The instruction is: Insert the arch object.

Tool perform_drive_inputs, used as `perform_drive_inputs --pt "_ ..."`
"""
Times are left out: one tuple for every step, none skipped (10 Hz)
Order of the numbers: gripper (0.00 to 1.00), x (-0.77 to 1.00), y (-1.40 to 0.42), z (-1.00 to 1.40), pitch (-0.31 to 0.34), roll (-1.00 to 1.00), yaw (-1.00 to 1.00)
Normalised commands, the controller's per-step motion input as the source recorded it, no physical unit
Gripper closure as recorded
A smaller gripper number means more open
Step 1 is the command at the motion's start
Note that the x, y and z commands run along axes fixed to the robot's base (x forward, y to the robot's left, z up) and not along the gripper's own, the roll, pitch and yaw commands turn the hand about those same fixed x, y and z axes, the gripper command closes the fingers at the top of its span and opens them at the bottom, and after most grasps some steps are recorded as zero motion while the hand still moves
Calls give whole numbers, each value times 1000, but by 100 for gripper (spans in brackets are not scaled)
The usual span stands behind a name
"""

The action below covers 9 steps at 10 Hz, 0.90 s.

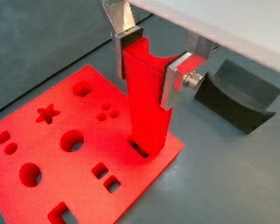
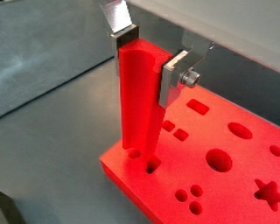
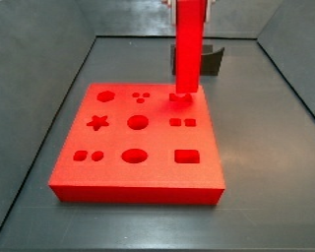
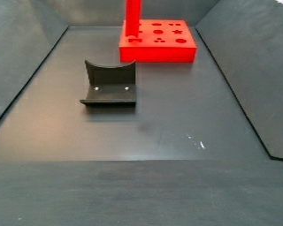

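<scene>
I am holding the arch [image 1: 145, 96] upright in my gripper [image 1: 154, 54], which is closed on its upper part, one silver finger [image 1: 122, 19] on each flat side. The gripper is standing above the far right area of the board [image 3: 141, 148], and in both wrist views the lower end of the arch is sitting in, or right at, a hole [image 2: 150, 162] near the board edge; how deep it is going, I cannot tell.

I am judging the arch as a stiff, light plastic piece with smooth, probably slippery faces. Because it is long and I am gripping it high, a small push at the bottom can be tilting it between the pads, so I am thinking a hold on the flat sides with steady pressure is right, pressing straight down and gently.

The fixture [image 4: 109, 86] is standing well apart from the board, empty
</scene>
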Motion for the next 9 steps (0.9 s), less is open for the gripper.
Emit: perform_drive_inputs --pt "100 -103 -31 -326 -3 0 17" --pt "100 -171 -14 -374 0 0 0" --pt "100 -320 -17 -363 0 0 0" --pt "100 -309 -43 -334 0 0 0" --pt "100 -180 -71 -317 -13 0 0" --pt "100 -54 -46 -343 -11 0 6" --pt "100 0 -83 -446 -26 31 14" --pt "100 326 -114 -566 -51 94 66" --pt "100 586 -146 -611 -30 53 66"
